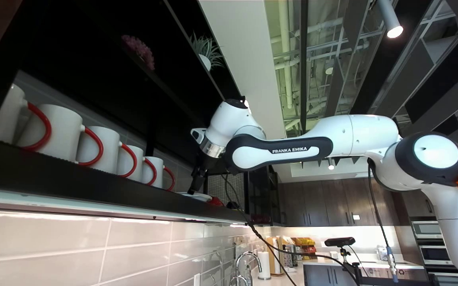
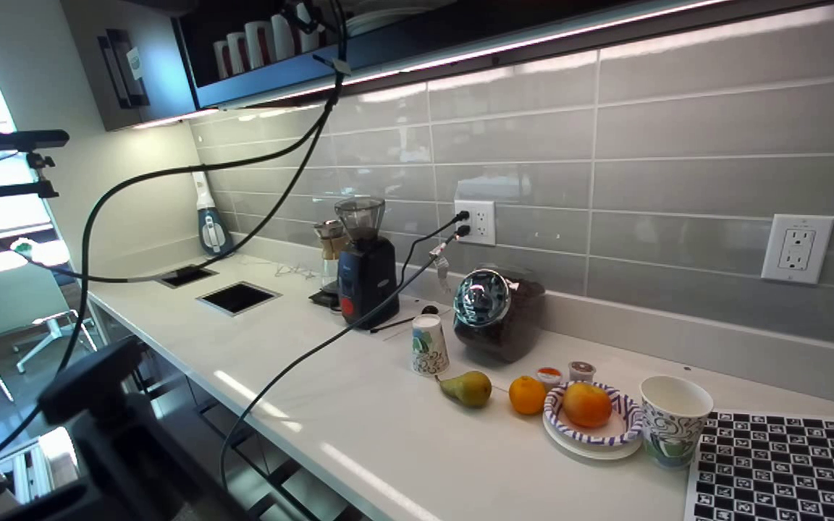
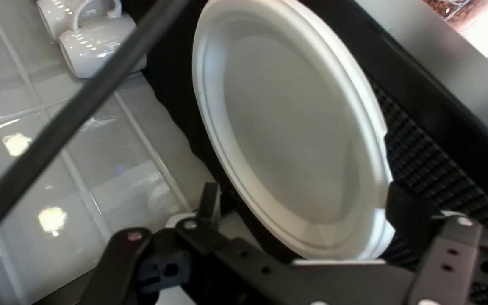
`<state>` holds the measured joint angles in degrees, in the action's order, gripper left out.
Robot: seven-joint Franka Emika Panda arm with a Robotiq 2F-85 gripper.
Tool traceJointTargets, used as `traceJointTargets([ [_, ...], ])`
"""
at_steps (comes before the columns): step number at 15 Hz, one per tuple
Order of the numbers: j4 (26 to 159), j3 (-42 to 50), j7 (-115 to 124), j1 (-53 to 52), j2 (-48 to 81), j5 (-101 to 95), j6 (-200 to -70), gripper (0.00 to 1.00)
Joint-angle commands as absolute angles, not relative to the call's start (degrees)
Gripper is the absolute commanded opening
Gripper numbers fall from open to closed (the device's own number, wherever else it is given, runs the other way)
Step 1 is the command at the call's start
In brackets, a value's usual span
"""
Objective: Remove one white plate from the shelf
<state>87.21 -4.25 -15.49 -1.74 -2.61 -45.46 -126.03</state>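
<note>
Top white plate (image 3: pixel 286 127) is stacked on the black wall shelf (image 1: pixel 94 184), just ahead of the hand (image 3: pixel 304 198); fingers (image 3: pixel 209 205) are spread wide, nothing's gripped, rim apparently touched by the wrist view's right finger.

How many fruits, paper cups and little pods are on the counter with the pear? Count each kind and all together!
Fruits: 3, pear, orange fruit, reddish-orange fruit
Paper cups: 2, farther cup, nearer cup
Little pods: 2, orange-topped pod, brown-topped pod
Total: 7
</note>
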Motion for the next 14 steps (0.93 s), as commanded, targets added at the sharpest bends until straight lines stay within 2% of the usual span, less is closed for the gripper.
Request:
traceJointTargets([
  [1,85.3,-3.4,-13.1,-1.7,-0.9,-46.8,-128.8,1.00],
  [14,83.6,-1.9,-2.2,-1.1,0.4,-49.2,-131.2,1.00],
])
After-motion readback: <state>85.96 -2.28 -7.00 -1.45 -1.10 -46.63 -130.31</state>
